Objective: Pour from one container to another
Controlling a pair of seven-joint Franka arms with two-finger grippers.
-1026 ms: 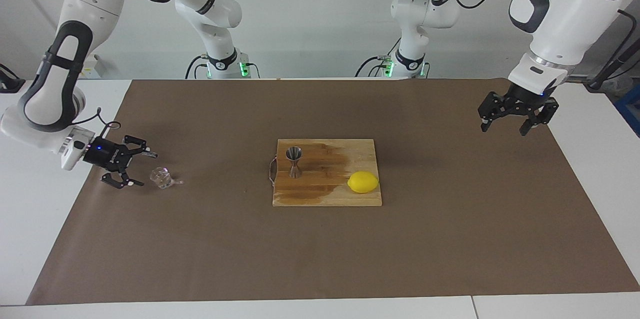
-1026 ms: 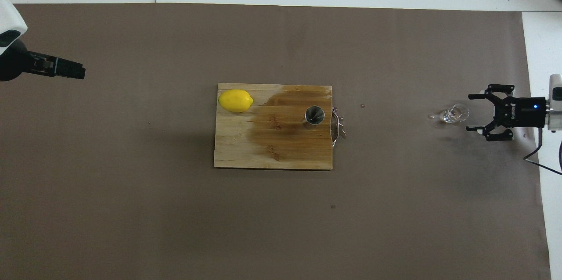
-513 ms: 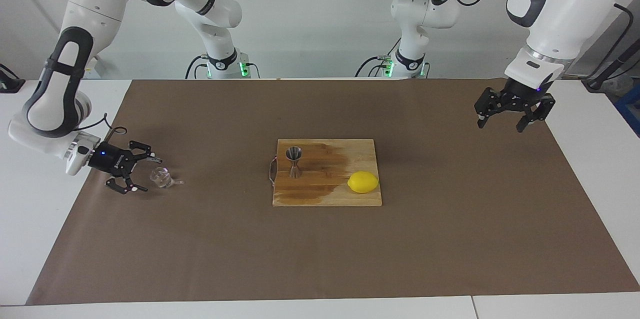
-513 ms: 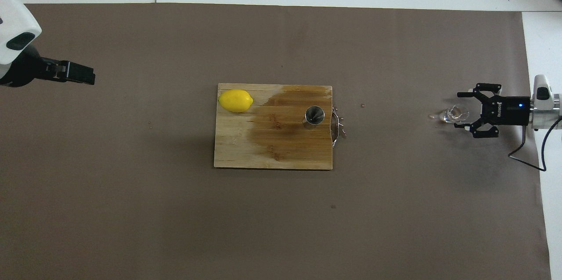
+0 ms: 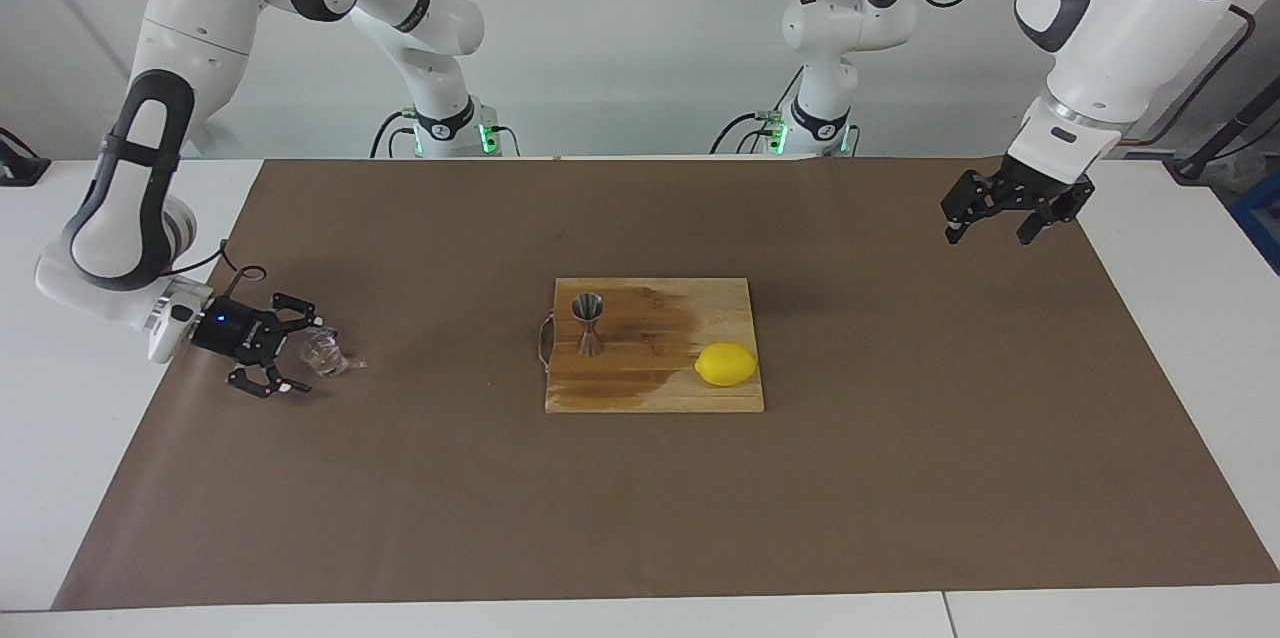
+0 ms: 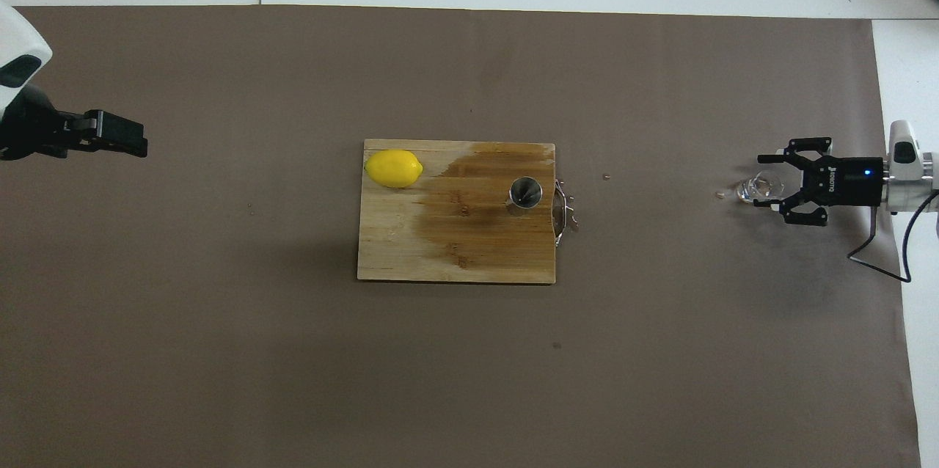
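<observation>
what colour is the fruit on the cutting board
Bright yellow: the lemon, clearest in the overhead view.

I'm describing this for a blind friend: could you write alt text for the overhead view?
The right gripper sits around a tiny clear glass cup on brown paper; a steel hourglass jigger and yellow lemon rest on a wet wooden board. The left gripper waits open.

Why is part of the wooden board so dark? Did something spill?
It looks that way. A dark, wet-looking patch spreads over the cutting board around the steel jigger, which stands upright. The lemon lies on the paler part.
</observation>
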